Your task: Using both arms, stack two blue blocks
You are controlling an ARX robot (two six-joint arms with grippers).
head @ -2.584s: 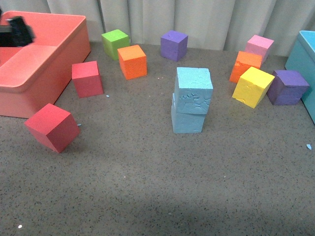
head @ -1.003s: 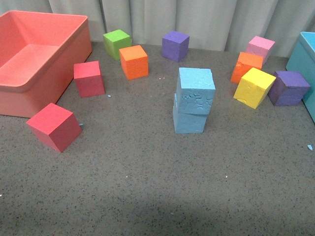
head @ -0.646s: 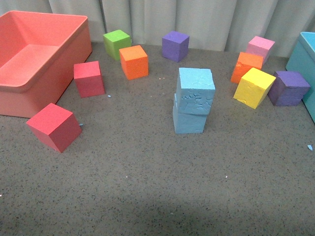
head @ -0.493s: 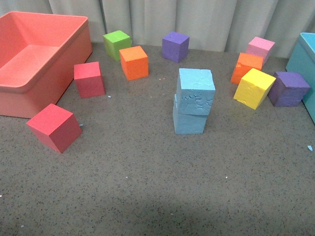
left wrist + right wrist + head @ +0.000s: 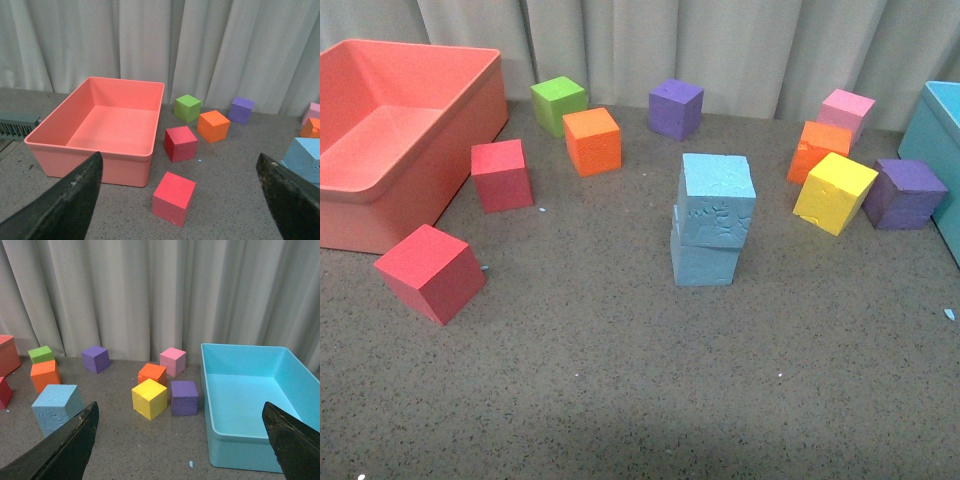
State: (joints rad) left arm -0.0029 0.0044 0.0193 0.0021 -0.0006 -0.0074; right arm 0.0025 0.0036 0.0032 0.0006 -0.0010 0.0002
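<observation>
Two sky-blue blocks stand stacked mid-table in the front view. The upper blue block (image 5: 717,200) sits a little askew on the lower blue block (image 5: 704,263). No arm shows in the front view. My left gripper (image 5: 178,157) is open and empty, well back from the table. Its fingers (image 5: 65,205) frame a red cube, and the blue stack (image 5: 305,159) sits at that view's edge. My right gripper (image 5: 180,405) is open and empty, also held back. The blue stack (image 5: 57,404) shows beside one of its fingers (image 5: 70,450).
A salmon bin (image 5: 420,47) stands at the far left, a teal bin (image 5: 942,120) at the right edge. Two red cubes (image 5: 430,273), an orange cube (image 5: 592,141), green (image 5: 558,104) and purple cubes (image 5: 675,108) lie left and behind. Yellow (image 5: 834,192), orange, pink and purple cubes cluster right.
A black gripper that hung over the salmon bin at the far left has left the front view. The blue stack has not moved. The picture has shifted slightly.
</observation>
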